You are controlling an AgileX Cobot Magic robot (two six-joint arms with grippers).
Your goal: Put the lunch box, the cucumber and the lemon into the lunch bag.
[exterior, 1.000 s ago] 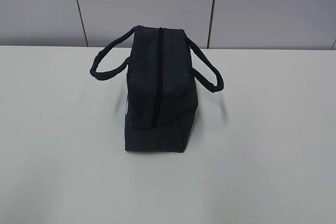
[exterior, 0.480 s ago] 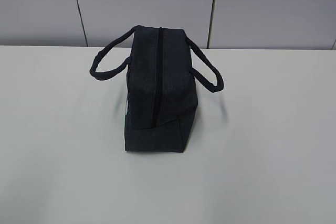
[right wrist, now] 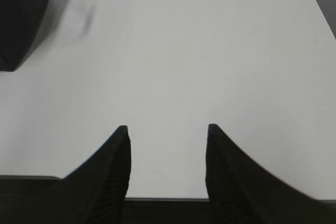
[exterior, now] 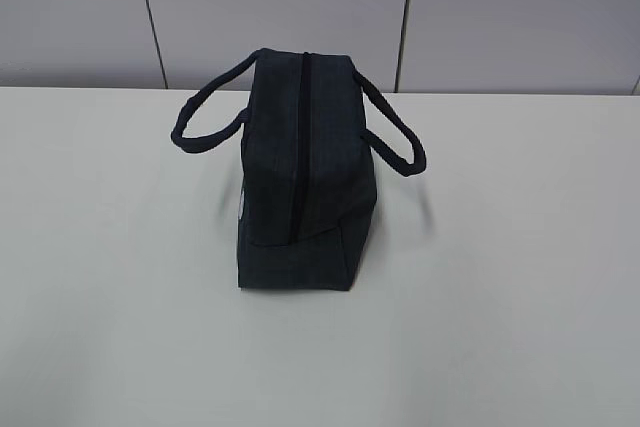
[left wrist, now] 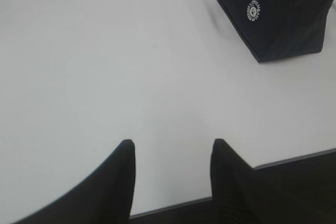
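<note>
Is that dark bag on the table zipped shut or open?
Shut, it seems. The lunch bag stands upright, and its zipper runs as one dark closed line along the top with no gap. What is inside cannot be told.

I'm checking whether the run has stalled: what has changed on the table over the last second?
Nothing visibly changed. The dark navy fabric lunch bag stands zipped in the same spot on the white table, handles drooping to either side. No arm shows in the exterior view.

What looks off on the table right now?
The bag stands upright with its zipper shut, nothing spilled or damaged. Oddly, no lunch box, cucumber or lemon shows in any view.
</note>
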